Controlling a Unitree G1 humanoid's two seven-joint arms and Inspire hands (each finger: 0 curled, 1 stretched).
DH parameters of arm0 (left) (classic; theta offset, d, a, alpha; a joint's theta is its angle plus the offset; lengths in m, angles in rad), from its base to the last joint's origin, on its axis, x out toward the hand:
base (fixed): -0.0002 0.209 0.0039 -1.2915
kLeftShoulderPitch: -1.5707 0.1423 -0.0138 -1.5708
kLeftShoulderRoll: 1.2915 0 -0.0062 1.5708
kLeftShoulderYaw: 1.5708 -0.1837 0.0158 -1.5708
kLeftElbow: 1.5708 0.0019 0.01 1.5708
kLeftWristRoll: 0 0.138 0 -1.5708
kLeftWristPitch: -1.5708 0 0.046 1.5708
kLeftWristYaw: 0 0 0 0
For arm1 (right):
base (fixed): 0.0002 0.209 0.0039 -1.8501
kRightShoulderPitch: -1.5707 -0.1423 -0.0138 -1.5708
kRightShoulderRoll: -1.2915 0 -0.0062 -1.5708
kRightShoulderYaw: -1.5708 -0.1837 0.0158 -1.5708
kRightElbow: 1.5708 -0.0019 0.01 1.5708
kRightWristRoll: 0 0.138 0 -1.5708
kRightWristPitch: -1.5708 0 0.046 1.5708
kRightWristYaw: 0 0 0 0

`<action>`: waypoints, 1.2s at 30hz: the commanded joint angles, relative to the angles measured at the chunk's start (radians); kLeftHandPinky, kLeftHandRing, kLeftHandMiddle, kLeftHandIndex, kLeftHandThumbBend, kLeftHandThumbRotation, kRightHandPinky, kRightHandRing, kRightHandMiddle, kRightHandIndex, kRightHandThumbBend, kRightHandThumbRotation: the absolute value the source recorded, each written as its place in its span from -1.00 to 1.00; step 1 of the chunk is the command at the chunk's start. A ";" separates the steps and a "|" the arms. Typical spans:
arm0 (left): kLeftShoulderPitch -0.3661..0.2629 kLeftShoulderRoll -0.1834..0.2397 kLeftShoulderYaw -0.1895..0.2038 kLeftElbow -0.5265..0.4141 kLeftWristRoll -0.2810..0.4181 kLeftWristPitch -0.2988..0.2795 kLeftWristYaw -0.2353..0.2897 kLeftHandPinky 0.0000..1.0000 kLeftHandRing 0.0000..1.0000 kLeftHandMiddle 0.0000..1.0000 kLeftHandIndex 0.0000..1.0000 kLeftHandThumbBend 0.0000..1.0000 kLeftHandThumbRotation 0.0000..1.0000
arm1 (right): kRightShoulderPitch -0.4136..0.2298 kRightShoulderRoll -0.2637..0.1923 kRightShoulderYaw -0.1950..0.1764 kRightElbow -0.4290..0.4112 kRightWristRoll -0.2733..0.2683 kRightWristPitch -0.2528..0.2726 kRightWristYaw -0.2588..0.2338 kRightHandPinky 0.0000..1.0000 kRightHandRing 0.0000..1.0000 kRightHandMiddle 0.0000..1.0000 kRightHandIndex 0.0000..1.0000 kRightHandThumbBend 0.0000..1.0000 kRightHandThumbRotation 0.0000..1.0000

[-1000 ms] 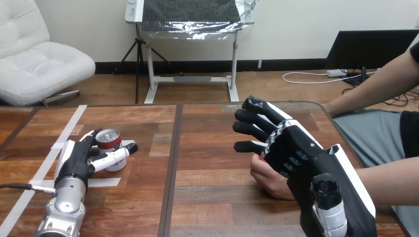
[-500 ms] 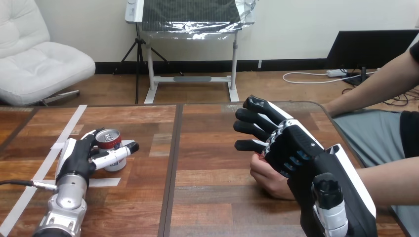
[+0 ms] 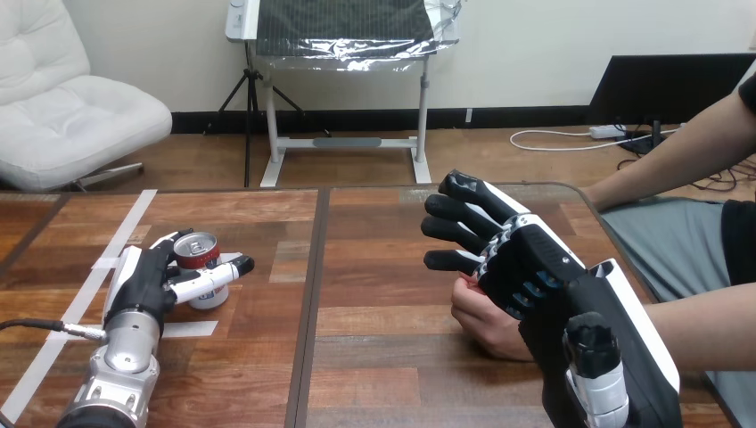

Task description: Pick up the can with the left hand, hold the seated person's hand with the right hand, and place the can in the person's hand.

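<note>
A red and silver can (image 3: 201,259) stands upright on the wooden table (image 3: 374,267) at the left. My left hand (image 3: 143,281) wraps it: the thumb (image 3: 214,276) lies across the can's front and the fingers curl behind its left side. At the right, my right hand (image 3: 521,267) hovers over the person's hand (image 3: 481,323), which rests on the table as a loose fist. The right hand's fingers (image 3: 455,234) reach out leftward past the fist, fairly straight, and I do not see them curled round it. The palm hides the top of the fist.
White tape strips (image 3: 107,254) cross the table beside the can. A dark seam (image 3: 314,294) runs down the table's middle, with bare wood between the two hands. The person's forearm (image 3: 704,325) lies along the right edge.
My left arm has crept slightly forward and right, with the hand staying round the can. The right hand and the person's hand have not moved.
</note>
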 commanded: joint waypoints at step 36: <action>-0.134 -0.015 -0.054 0.010 0.059 0.090 0.176 0.05 0.24 0.32 0.37 0.38 -1.00 | -0.016 0.017 -0.007 -0.057 0.002 -0.026 -0.014 0.53 0.69 0.71 0.74 0.92 0.84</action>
